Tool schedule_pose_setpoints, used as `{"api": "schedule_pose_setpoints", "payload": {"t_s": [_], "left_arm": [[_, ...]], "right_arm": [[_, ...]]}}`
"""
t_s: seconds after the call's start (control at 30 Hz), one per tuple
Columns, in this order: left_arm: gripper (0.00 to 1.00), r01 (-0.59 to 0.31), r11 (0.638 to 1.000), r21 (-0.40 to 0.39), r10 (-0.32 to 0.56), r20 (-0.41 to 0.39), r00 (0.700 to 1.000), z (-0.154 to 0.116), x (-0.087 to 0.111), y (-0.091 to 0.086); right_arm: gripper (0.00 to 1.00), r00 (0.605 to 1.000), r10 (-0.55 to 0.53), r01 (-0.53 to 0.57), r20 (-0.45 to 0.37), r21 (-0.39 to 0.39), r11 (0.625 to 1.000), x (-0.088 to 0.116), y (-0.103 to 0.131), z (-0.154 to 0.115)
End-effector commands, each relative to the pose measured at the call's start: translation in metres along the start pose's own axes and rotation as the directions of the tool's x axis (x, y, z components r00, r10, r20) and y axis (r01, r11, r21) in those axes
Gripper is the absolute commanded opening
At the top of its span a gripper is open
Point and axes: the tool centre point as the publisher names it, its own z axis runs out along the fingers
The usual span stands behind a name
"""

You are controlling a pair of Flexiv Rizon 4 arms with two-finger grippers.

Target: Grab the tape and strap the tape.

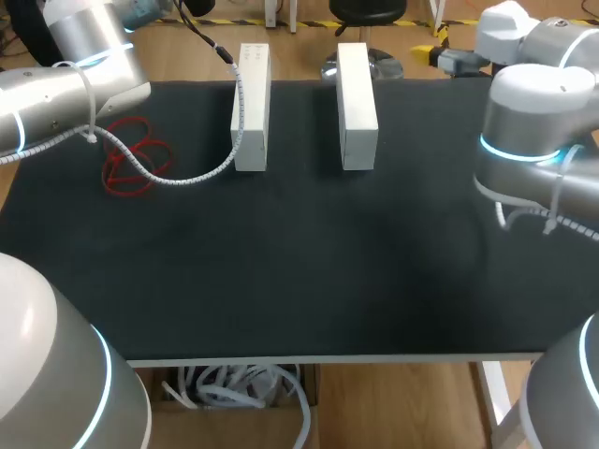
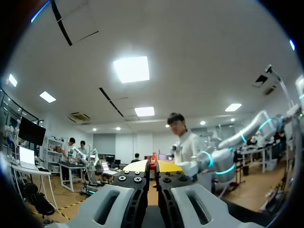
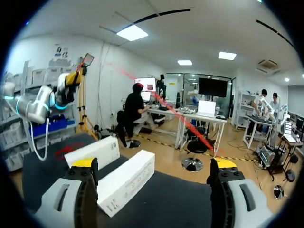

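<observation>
My left gripper [image 2: 153,166] is closed, and its yellow tips hold nothing. The loops of the red tape lie on the black table [image 1: 299,281] at my left side. My right gripper [image 3: 153,163] has its fingers wide apart and faces 2 white boxes [image 3: 126,183].

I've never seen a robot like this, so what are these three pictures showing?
This is a robot with two arms at a black table. One picture looks down from above; the two round ones come from a camera on each wrist. On the table stand two white boxes, with loops of red tape beside them. The left pincer is closed and holds nothing. The right pincer is open and holds nothing.
</observation>
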Motion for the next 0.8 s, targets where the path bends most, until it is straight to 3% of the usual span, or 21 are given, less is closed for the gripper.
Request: {"api": "schedule_pose_setpoints", "payload": {"t_s": [0.03, 0.13, 0.27, 0.4, 0.5, 0.53, 0.57, 0.6, 0.73, 0.77, 0.8], "left_arm": [[0.0, -0.001, 1.0, 0.001, 0.001, -0.002, 1.0, 0.0, -0.001, 0.0], [0.0, -0.001, 1.0, 0.001, 0.001, -0.002, 1.0, 0.0, -0.001, 0.0], [0.0, -0.001, 1.0, 0.001, 0.001, -0.002, 1.0, 0.0, -0.001, 0.0], [0.0, -0.001, 1.0, 0.001, 0.001, -0.002, 1.0, 0.0, -0.001, 0.0], [0.0, -0.001, 1.0, 0.001, 0.001, -0.002, 1.0, 0.0, -0.001, 0.0], [0.0, -0.001, 1.0, 0.001, 0.001, -0.002, 1.0, 0.0, -0.001, 0.0], [0.0, -0.001, 1.0, 0.001, 0.001, -0.002, 1.0, 0.0, -0.001, 0.0], [0.0, -0.001, 1.0, 0.001, 0.001, -0.002, 1.0, 0.0, -0.001, 0.0], [0.0, -0.001, 1.0, 0.001, 0.001, -0.002, 1.0, 0.0, -0.001, 0.0], [0.0, -0.001, 1.0, 0.001, 0.001, -0.002, 1.0, 0.0, -0.001, 0.0], [0.0, -0.001, 1.0, 0.001, 0.001, -0.002, 1.0, 0.0, -0.001, 0.0]], "right_arm": [[1.0, 0.999, 0.024, -0.019, 0.033, -0.15, 0.989, 0.004, 0.006, -0.012], [1.0, 0.997, 0.062, -0.052, 0.047, -0.184, 0.981, 0.003, 0.011, -0.014], [1.0, 0.973, 0.222, -0.198, 0.068, -0.259, 0.945, 0.001, 0.016, -0.019], [1.0, 0.902, 0.431, -0.406, -0.007, -0.35, 0.844, -0.001, 0.02, -0.022], [1.0, 0.809, 0.577, -0.567, -0.113, -0.414, 0.712, -0.001, 0.023, -0.022], [1.0, 0.779, 0.612, -0.608, -0.141, -0.412, 0.679, -0.001, 0.025, -0.022], [1.0, 0.772, 0.618, -0.615, -0.148, -0.419, 0.668, 0.0, 0.027, -0.021], [1.0, 0.741, 0.644, -0.649, -0.189, -0.447, 0.615, 0.001, 0.03, -0.02], [1.0, 0.7, 0.672, -0.692, -0.24, -0.458, 0.557, 0.004, 0.043, -0.017], [1.0, 0.7, 0.669, -0.694, -0.252, -0.463, 0.552, 0.006, 0.047, -0.016], [1.0, 0.715, 0.653, -0.681, -0.249, -0.457, 0.572, 0.007, 0.052, -0.013]]}}
